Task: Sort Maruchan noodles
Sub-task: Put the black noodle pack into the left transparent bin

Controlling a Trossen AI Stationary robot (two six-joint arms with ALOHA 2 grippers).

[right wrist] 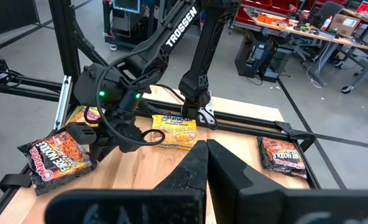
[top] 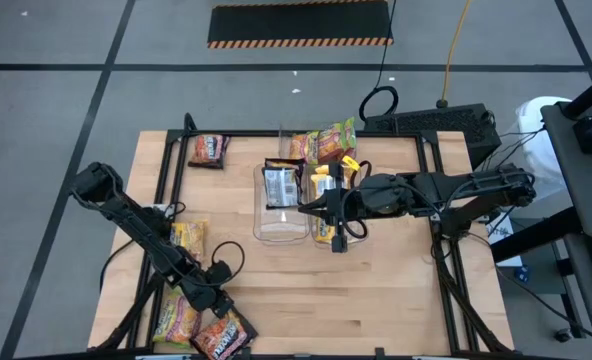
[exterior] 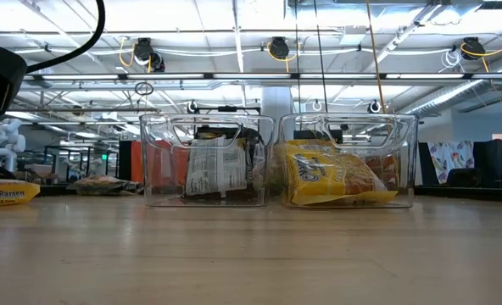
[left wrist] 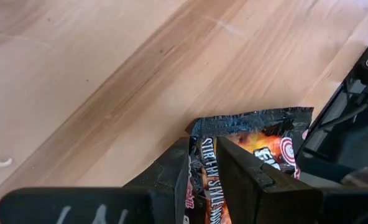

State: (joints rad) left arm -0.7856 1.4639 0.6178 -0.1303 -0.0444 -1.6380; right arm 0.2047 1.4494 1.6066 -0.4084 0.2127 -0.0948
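The left end effector is at the front-left corner of the worktop, its fingers partly open around the edge of a dark orange noodle packet, probably to carry it to the left clear bin, where dark packets stand. The right end effector hovers fully shut and empty above the right bin, which holds yellow packets. The bins' contents are partly hidden by that arm.

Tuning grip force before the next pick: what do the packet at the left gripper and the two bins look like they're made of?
The dark packet at the left gripper looks like thin glossy printed plastic film: it creases and catches glare. The two bins look like rigid clear plastic, since the noodle packets inside show through their walls and the edges reflect light.
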